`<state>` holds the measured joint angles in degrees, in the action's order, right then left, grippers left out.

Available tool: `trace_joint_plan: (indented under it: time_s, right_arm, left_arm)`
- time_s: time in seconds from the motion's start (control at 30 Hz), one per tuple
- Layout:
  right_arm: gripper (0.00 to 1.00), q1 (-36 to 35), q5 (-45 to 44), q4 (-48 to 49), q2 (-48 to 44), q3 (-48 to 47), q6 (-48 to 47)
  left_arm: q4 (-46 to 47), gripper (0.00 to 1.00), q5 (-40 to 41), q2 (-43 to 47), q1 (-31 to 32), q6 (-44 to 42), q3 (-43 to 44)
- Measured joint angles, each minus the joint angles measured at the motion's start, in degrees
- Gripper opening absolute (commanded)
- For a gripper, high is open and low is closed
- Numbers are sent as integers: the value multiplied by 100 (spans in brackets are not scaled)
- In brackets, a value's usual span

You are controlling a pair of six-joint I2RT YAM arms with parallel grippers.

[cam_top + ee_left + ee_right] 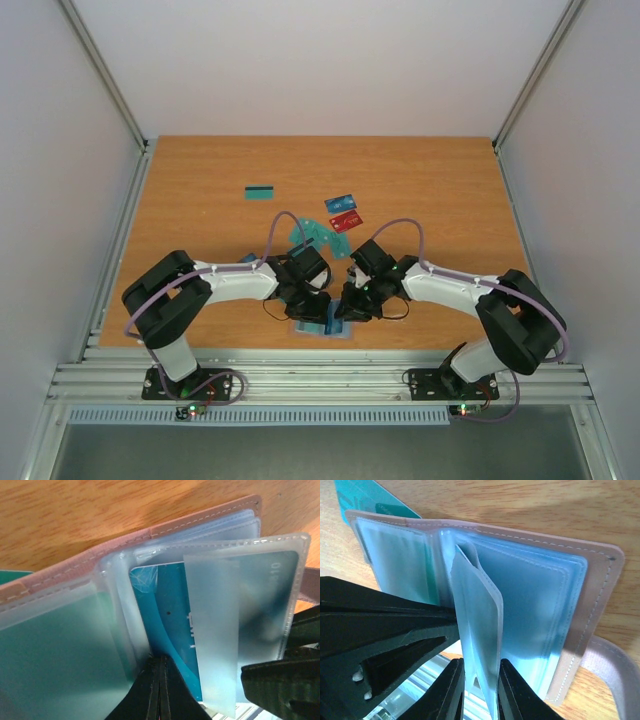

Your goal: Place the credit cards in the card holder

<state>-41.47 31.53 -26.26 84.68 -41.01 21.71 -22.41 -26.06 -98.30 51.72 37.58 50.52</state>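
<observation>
Overhead, 2 wrist close-ups: card holder (pixel 600 580)

Even bright overhead light; soft shadows; wrist views blurred close up.

A brownish-tan stitched card holder (pixel 200 522) is seen lying open on a wooden table (pixel 75 510); a blue plastic card (pixel 167 610) is held within a clear plastic sleeve (pixel 280 580); a neighbouring leaf's edge is between the right gripper's fingers.

A wooden table (pixel 420 190) is being enclosed by white walls (pixel 320 60) at its far, left and right edges; its near edge is being bordered by aluminium rails (pixel 320 378).
</observation>
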Motion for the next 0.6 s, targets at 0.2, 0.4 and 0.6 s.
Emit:
trace_joint_plan:
  time_s: [0.2,0.4,0.6]
  right_arm:
    - [20,-2,76,11,-22,-33,2]
    - [20,-63,149,17,15,-278,2]
    - [20,-136,160,33,205,-494,0]
  left_arm:
    - [-11,1,24,46,2,52,-2]
    - [-157,1,175,402,7,81,-2]
    - [-507,1,407,876,7,81,-2]
